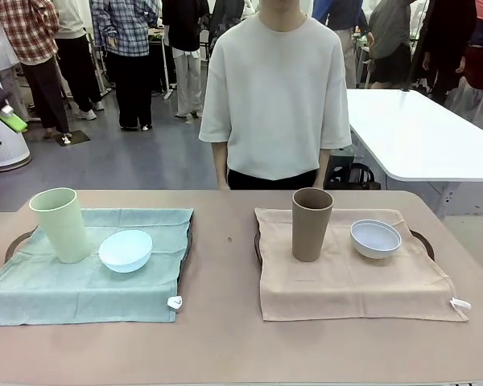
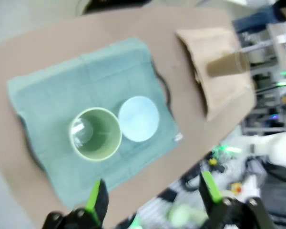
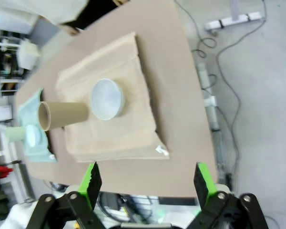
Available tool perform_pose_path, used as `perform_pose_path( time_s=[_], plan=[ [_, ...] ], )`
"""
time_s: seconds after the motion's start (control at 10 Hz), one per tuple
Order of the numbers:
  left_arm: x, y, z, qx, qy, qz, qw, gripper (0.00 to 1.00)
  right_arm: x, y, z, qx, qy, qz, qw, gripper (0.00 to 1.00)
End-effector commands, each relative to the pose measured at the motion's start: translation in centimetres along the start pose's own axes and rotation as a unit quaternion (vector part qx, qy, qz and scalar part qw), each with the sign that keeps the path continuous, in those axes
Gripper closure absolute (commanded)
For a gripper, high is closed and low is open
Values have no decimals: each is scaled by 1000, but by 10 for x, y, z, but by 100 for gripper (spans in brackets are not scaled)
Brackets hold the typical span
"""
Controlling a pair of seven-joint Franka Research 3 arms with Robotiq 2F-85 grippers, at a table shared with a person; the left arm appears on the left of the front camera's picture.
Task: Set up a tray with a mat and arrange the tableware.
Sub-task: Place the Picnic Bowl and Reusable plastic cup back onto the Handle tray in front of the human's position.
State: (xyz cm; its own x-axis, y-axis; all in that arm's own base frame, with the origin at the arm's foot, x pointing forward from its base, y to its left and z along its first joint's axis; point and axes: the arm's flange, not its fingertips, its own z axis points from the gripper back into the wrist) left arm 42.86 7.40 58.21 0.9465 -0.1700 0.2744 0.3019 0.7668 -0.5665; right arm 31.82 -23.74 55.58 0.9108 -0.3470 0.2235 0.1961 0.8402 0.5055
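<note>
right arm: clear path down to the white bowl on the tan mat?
Probably yes. The right gripper is open, high above the table, and the white bowl sits exposed on the tan mat; the brown tumbler stands beside it, apart.

Two tumblers stand on one table [image 1: 225, 338]: a pale green tumbler [image 1: 59, 223] and a brown tumbler [image 1: 311, 223]. Two bowls sit beside them, a light blue bowl [image 1: 125, 250] and a white bowl [image 1: 376, 238]. Two mats lie beneath, a green mat [image 1: 88, 281] and a beige mat [image 1: 346, 281], each over one of two dark trays.
</note>
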Motion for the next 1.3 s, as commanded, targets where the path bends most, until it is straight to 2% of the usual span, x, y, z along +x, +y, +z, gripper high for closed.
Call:
perform_pose_path(
  time_s=[0.0,0.3,0.4,0.5,0.6,0.7,0.9,1.0,1.1,1.2],
  plan=[
    [-15,43,11,-101,-47,21,994,0,8,-33,21,95,-15,-21,995,0],
    [-53,93,32,-154,-120,63,979,0,10,-90,38,157,-40,-90,983,0],
    [-72,102,37,-162,-144,81,973,0,7,-108,44,174,-45,-106,978,0],
    [-74,101,33,-165,-158,99,969,0,6,-117,46,181,-52,-111,976,0],
    [-76,89,23,-113,-159,102,975,0,3,-115,43,116,-40,-122,985,0],
    [-72,111,41,-154,-137,97,974,0,-3,-110,42,162,-53,-118,978,0],
    [-72,111,41,-154,-137,97,974,0,0,-120,41,151,-50,-130,979,0],
    [-75,109,37,-145,-143,101,974,0,0,-113,39,234,23,-113,965,0],
    [-70,119,38,-174,-126,93,972,0,2,-125,39,331,81,-112,933,0],
    [-80,143,44,-214,-117,107,964,0,2,-146,38,387,112,-121,907,0]
  ],
)
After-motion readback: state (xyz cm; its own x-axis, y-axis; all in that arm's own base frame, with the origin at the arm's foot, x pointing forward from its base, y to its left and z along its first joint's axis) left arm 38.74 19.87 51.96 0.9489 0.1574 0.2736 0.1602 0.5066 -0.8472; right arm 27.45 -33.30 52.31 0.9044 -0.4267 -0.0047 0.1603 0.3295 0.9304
